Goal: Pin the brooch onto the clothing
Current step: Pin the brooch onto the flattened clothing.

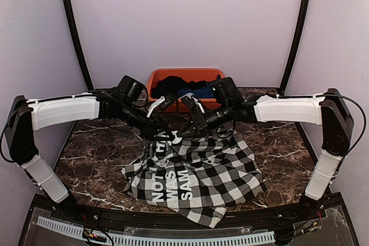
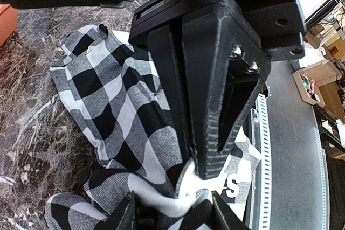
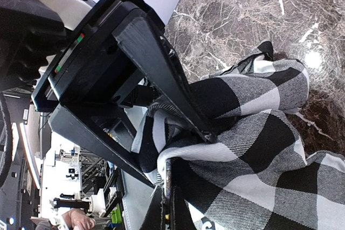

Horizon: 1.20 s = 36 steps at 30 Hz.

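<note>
- The black-and-white buffalo-check shirt (image 1: 199, 180) is spread, somewhat crumpled, on the near half of the marble table (image 1: 277, 142), between the two arm bases.
- Large white block letters are seen on the checked cloth on the shirt's left side, running toward the near edge.
- The shirt's far edge is gathered and raised off the table where the two grippers meet above it.
- A bunched fold of that far edge, mostly white cloth, is clamped by the left gripper (image 2: 172, 214). Its fingers (image 2: 126, 216) are held part way apart and the gap between them is filled by the fold.
- The right gripper (image 2: 200, 173) is closed, finger against finger, and its tip is pressed onto the same white fold just in front of the left gripper.
- Whether any cloth or anything else is pinched between the right fingers cannot be told.
- The two grippers are brought in from opposite sides, nearly touching, the left arm reaching from the left and the right arm from the right.
- In the right wrist view the checked cloth is seen draped away from the fold, down onto the marble.
- An orange bin (image 1: 154, 82) is set at the far edge of the table, behind the grippers and apart from the shirt.
- A black garment (image 1: 170, 84) and a blue garment (image 1: 187, 92) are held inside the bin.
</note>
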### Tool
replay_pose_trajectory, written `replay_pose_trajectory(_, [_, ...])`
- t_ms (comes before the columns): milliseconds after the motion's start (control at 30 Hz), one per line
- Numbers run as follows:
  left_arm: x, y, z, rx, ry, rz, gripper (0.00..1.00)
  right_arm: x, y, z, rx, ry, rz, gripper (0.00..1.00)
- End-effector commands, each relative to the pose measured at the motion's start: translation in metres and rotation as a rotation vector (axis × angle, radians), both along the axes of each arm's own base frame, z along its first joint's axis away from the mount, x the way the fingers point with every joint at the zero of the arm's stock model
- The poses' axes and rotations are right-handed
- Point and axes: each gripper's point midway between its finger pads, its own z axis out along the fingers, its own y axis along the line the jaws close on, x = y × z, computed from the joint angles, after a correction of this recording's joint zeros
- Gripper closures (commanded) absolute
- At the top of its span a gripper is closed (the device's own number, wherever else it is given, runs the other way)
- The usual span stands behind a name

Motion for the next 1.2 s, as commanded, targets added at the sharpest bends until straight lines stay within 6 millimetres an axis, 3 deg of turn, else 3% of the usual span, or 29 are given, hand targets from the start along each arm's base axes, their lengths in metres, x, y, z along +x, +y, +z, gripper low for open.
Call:
replay_pose_trajectory(0, [-0.007,0.000,0.014,-0.057,-0.006,-0.032,0.57,-0.006,0.000,0.023,0.096,-0.011,0.042,1.00])
replay_pose_trajectory(400, [-0.005,0.003,0.018,-0.061,-0.019,-0.015,0.67,-0.004,-0.009,0.035,0.191,0.046,0.057,1.00])
replay_pose_trajectory(800, [-0.004,0.003,0.031,-0.127,-0.005,-0.020,0.65,0.000,-0.010,0.036,0.204,0.070,0.051,1.00])
replay_pose_trajectory(1167, [0.003,-0.002,0.015,-0.090,0.044,-0.009,0.58,0.005,-0.005,0.033,0.155,0.037,0.024,1.00])
